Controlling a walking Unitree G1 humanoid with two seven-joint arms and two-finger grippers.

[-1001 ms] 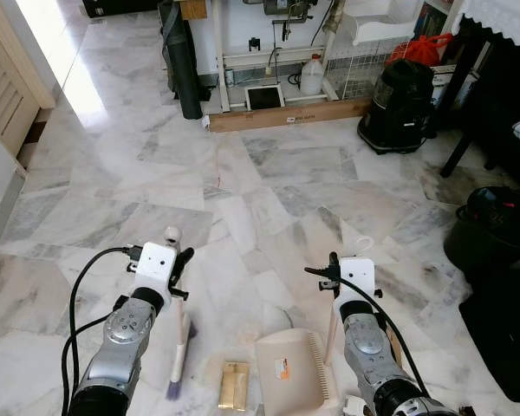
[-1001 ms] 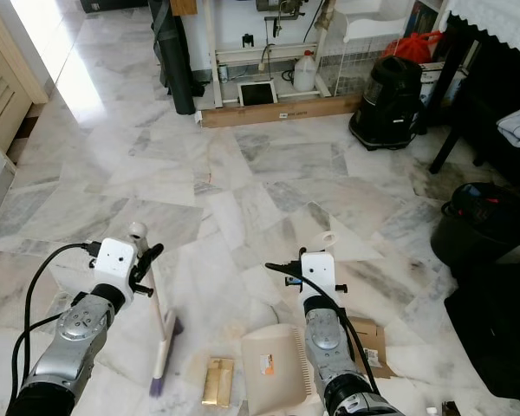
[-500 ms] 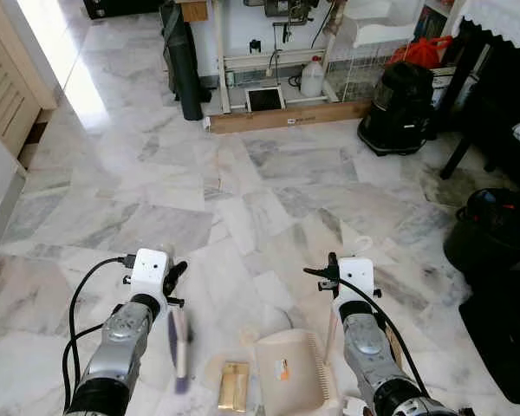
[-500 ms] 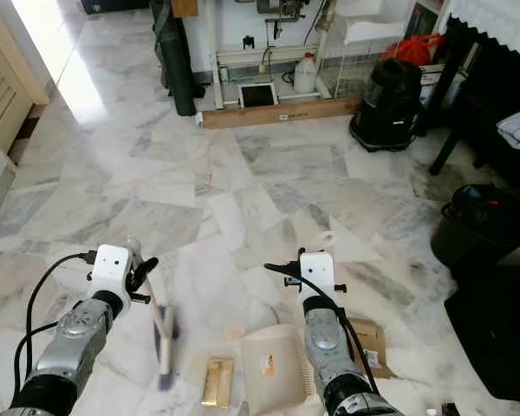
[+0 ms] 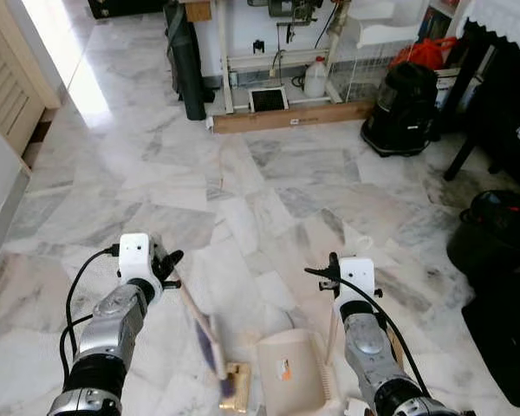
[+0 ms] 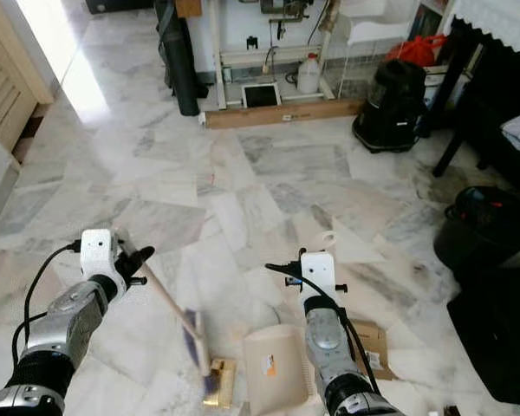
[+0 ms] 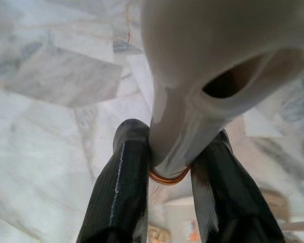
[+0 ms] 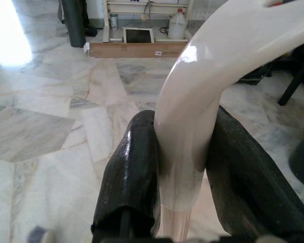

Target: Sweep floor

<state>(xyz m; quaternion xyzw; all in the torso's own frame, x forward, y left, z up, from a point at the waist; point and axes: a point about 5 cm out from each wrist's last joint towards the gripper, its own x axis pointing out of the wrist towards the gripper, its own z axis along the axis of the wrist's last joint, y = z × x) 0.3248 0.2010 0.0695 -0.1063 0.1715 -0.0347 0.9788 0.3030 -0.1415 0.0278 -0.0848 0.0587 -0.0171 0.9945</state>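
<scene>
Sweeping step under way: brush head at the debris, dustpan waiting beside it.

Landmark: the cream dustpan, mouth down on the marble floor. To its left, the left gripper has both black fingers closed tight on the pale handle of the broom, whose shaft slants down toward the pan with its purple bristles touching a flat golden piece of litter just left of the pan. At the pan's right edge, the right gripper is clamped on the dustpan handle, holding it upright. A cardboard scrap lies right of the pan (untouched). Next move, by my reckoning: push the litter rightward into the pan while the pan is kept still.
</scene>
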